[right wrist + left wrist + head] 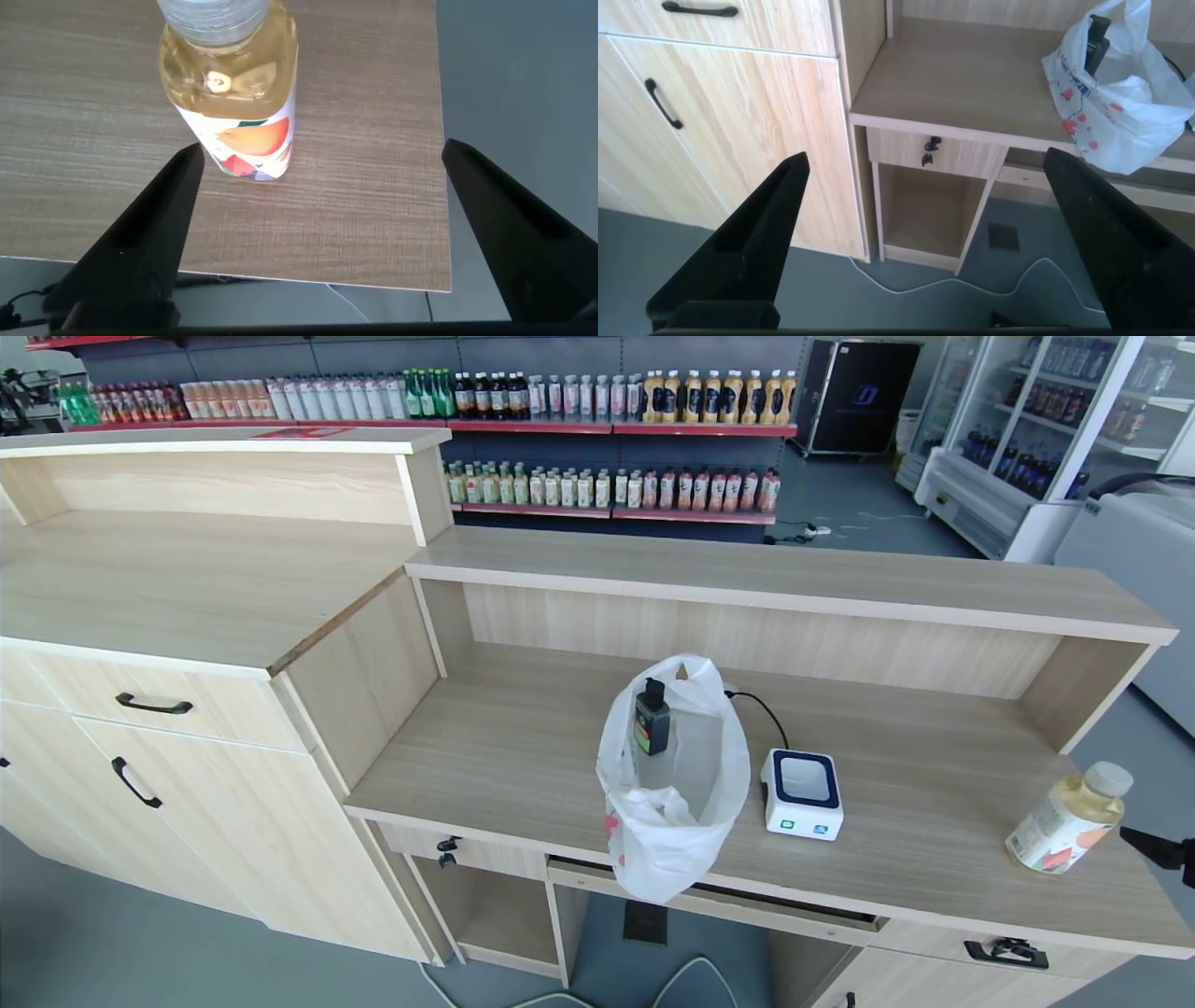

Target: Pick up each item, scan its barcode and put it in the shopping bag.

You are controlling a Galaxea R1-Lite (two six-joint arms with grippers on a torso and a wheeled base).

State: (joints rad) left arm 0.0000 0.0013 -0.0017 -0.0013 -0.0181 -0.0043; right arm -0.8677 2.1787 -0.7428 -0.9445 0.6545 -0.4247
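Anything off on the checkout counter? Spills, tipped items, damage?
No spills or damage. Two small things: the shopping bag sags over the front edge of the counter, and the juice bottle stands upright near the counter's right end.

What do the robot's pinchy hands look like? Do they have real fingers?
Each one has just two fingers. The left gripper has matte black fingers that are wide at the base and narrow to a blunt wedge tip. The right gripper looks the same, with two plain black wedge-shaped fingers.
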